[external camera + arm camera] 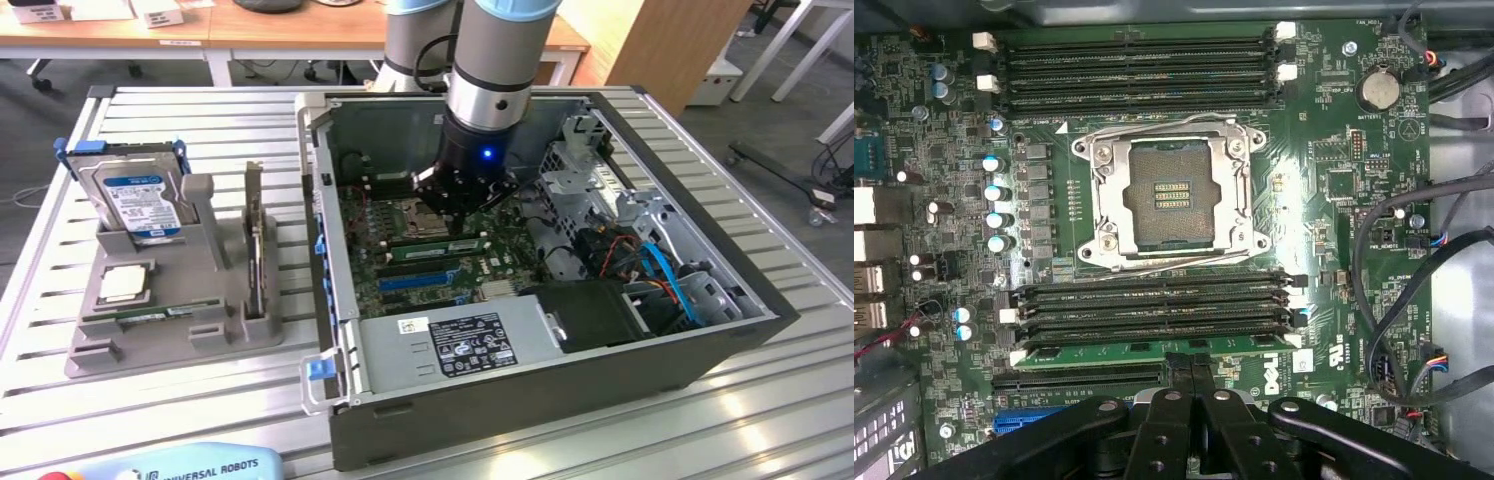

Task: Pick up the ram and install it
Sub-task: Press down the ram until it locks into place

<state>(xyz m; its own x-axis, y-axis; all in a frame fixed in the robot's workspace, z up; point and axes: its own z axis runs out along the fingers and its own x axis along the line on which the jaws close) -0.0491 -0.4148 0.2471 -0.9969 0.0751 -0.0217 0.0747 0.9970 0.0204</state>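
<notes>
Item: ram [1119,351], green stick lying in the slot nearest our end effector [1192,372], beside the empty socket [1166,192]. End effector: fingers closed together, pressing on the ram's top edge. Risks we judge: uneven pressure leaves one end unseated; a skewed push could strain the slot or board [1334,140]

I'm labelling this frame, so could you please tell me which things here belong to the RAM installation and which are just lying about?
Part of the job:
- ram, seated edge-up in a slot
- gripper, shut, above it
- motherboard
- computer case

Lying about:
- hard drive in the grey holder
- expansion card
</notes>
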